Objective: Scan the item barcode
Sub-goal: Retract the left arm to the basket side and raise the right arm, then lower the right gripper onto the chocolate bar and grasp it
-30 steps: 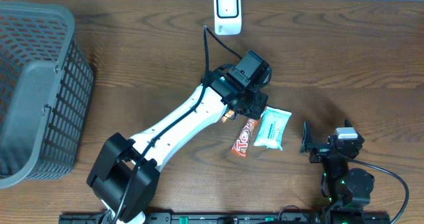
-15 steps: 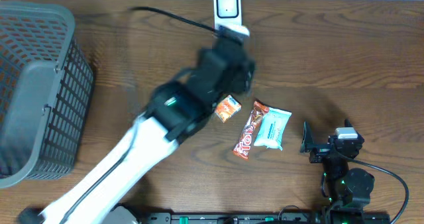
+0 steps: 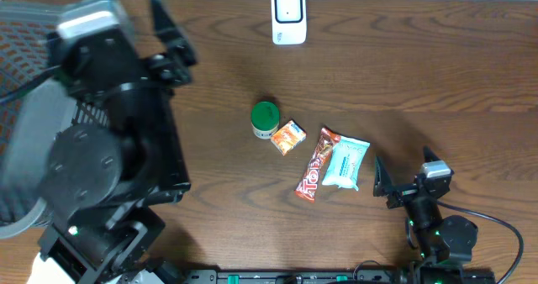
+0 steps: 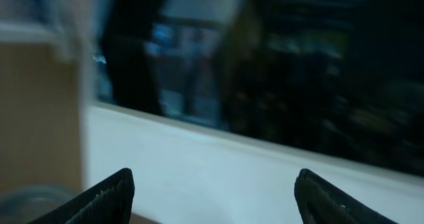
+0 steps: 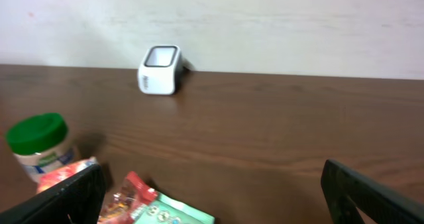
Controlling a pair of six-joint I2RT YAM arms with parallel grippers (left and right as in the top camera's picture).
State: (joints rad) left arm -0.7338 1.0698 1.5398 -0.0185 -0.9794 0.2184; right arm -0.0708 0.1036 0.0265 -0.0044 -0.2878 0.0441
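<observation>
Reading this as pick stage: left arm [image 3: 109, 149], right arm [image 3: 437, 229] jaws spread, empty; next grip jar [image 3: 265, 118], present it to far scanner [image 3: 287, 15].

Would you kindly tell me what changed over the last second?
The left gripper swung from the orange packet leftward, over the basket, jaws open and empty. A green-lidded jar, hidden before, now stands beside that packet. The scanner and wipes pack stayed put; the right gripper is open as before.

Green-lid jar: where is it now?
Overhead view, mid-table: the green-lid jar stands just left of the orange snack packet, robot-side of the white scanner.
</observation>
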